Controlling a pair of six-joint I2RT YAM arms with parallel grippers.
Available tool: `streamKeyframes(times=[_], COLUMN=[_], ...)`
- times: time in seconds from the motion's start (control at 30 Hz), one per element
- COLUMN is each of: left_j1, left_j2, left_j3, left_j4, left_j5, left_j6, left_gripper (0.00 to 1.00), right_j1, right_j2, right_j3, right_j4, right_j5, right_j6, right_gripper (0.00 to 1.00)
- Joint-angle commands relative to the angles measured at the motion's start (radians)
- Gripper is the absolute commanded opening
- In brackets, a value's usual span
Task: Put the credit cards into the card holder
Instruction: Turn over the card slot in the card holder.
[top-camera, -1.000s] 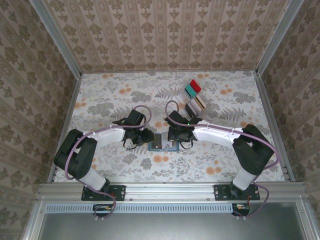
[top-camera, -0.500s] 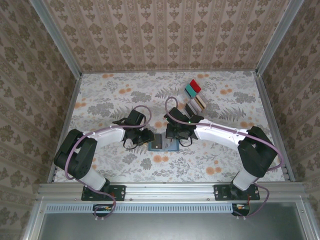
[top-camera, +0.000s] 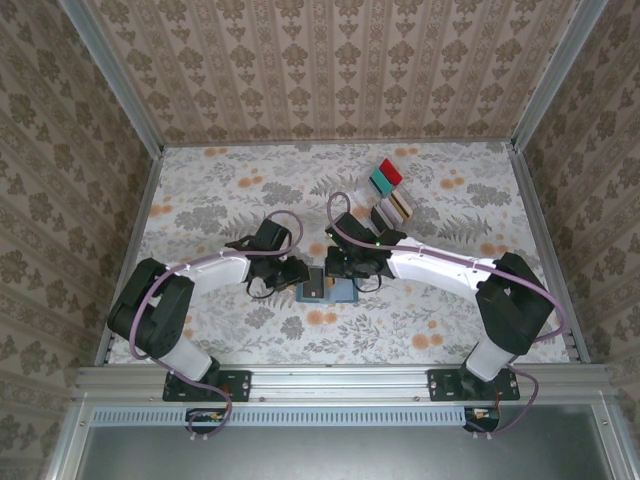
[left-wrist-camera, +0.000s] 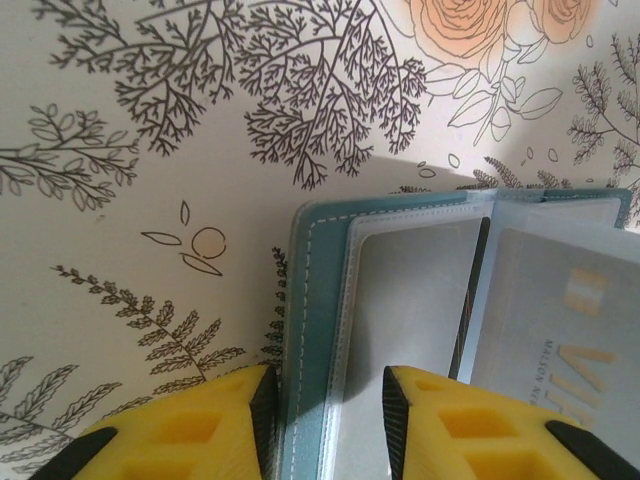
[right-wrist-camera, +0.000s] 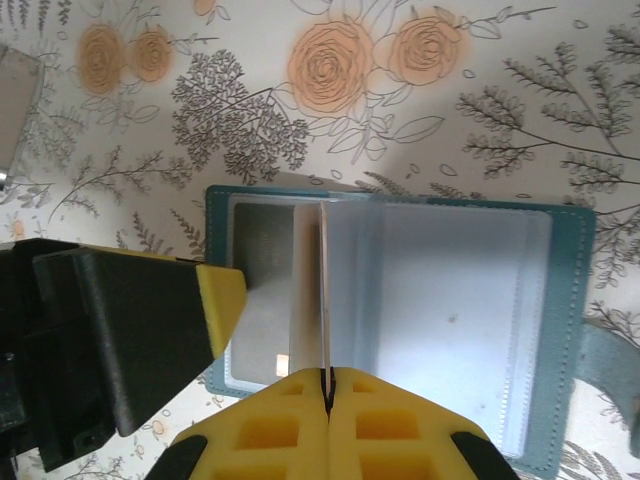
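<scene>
The card holder (top-camera: 342, 293) lies open on the flowered table, teal rim and pale clear pockets up (right-wrist-camera: 450, 300). My right gripper (top-camera: 337, 270) is shut on a whitish credit card (right-wrist-camera: 323, 290), held on edge over the holder's middle fold with its far end down at the left panel's pocket. From the left wrist the same card (left-wrist-camera: 560, 340) leans over the right half of the holder (left-wrist-camera: 320, 260). My left gripper (left-wrist-camera: 325, 385) is open and straddles the holder's left stitched edge, one finger (right-wrist-camera: 215, 300) down on the left panel.
A clear tray (top-camera: 378, 194) at the back right holds red and teal pieces (top-camera: 385, 177) and several more cards (top-camera: 397, 207). Both arms meet at the table's middle. Metal rails and papered walls bound the table.
My right gripper has carried the card a little leftward, over the holder's fold. The left gripper and the holder have stayed put.
</scene>
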Motion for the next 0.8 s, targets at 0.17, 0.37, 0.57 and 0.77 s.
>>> streamKeyframes(times=[0.17,0.37,0.57,0.77], left_j1=[-0.006,-0.001,0.002,0.005], left_j2=[-0.088,-0.135,-0.180,-0.176], left_j3=[-0.020,-0.038,-0.055,-0.055], left_j4=[-0.015,-0.025,-0.033,-0.028], left_j5=[-0.066,-0.105,-0.140,-0.135], left_j6=[-0.003,-0.012,-0.021,-0.022], left_gripper=[0.41,0.45,0.51,0.53], right_j1=[0.005,0.006,0.003,-0.047], right_j2=[0.005,0.006,-0.028,-0.143], right_j3=[-0.003,-0.019,0.001,-0.068], right_j4=[0.038,0.065,-0.051,-0.106], right_j5=[-0.024,-0.041,0.081,0.180], right_j6=[0.013,0.010,0.001,0.002], right_gripper=[0.06,0.06,0.05,0.04])
